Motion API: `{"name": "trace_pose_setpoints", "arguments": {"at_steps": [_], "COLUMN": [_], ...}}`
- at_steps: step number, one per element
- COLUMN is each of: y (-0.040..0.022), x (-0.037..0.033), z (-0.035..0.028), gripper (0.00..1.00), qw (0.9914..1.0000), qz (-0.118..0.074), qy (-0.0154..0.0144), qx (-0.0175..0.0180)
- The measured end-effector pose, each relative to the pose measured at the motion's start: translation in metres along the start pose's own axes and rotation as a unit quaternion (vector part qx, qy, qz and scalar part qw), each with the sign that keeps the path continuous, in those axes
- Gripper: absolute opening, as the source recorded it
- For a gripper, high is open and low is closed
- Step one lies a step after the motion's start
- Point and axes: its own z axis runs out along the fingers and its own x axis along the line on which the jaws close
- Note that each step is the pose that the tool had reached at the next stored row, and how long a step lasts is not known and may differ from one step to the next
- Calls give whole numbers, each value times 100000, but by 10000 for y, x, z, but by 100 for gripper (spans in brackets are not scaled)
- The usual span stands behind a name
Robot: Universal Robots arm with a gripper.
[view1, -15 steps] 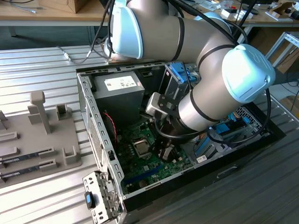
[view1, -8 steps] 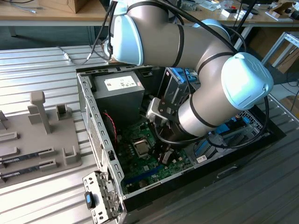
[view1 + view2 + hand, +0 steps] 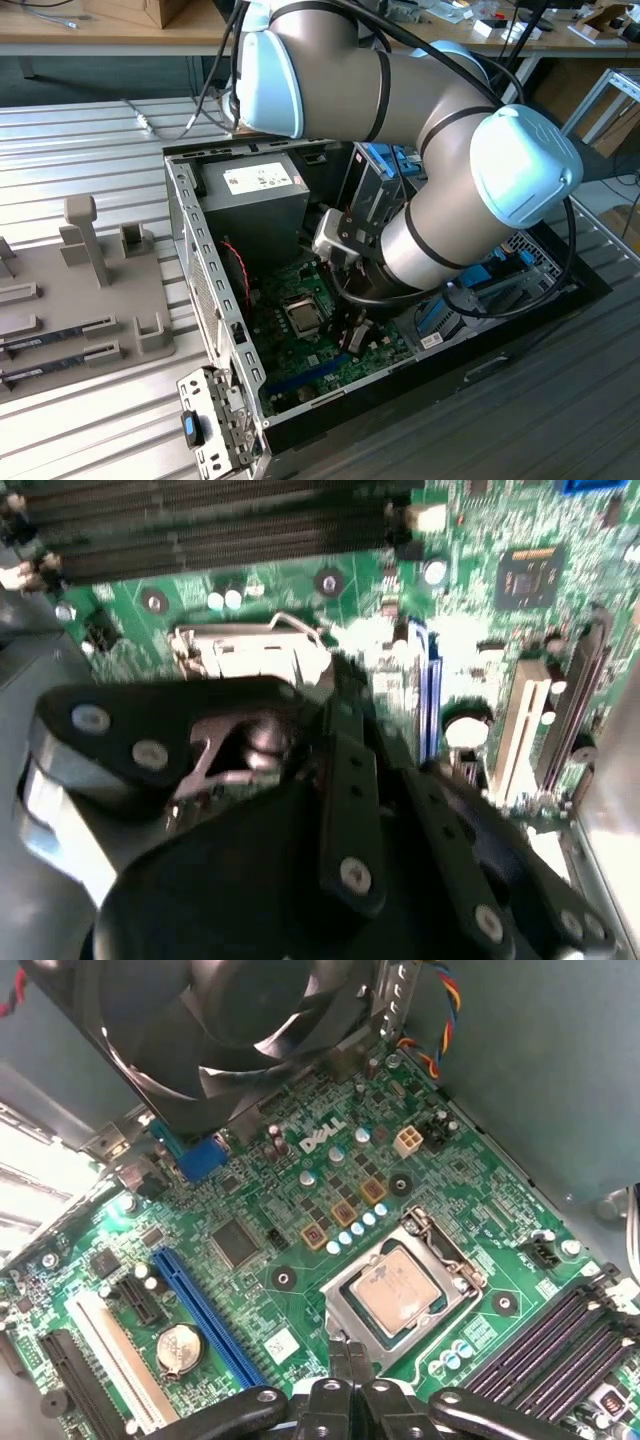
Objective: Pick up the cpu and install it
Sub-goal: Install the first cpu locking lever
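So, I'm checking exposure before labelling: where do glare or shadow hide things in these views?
First wrist view: the cpu is evenly lit; a white blown-out patch sits at the case edge. Second wrist view: glare whitens the motherboard beside the socket. Exterior view: the motherboard lies dim under the arm.

- The cpu (image 3: 400, 1293) sits in the socket (image 3: 342, 1305) on the motherboard (image 3: 300, 1192).
- The motherboard lies inside the case (image 3: 203, 275).
- A rack (image 3: 60, 292) lies beside it, on the exterior view's left.
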Motion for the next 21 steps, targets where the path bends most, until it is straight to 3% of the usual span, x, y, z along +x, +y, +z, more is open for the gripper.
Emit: {"name": "trace_pose_setpoints", "arguments": {"at_steps": [4,16,21], "y": [18,17,42], "x": [15,-6,-59], "z": [8,87,93], "gripper": [11,11,11], "qw": [100000,99987,99981], "qz": [-4,303,275], "qy": [7,1192,1473], "qx": [33,1007,1224]}}
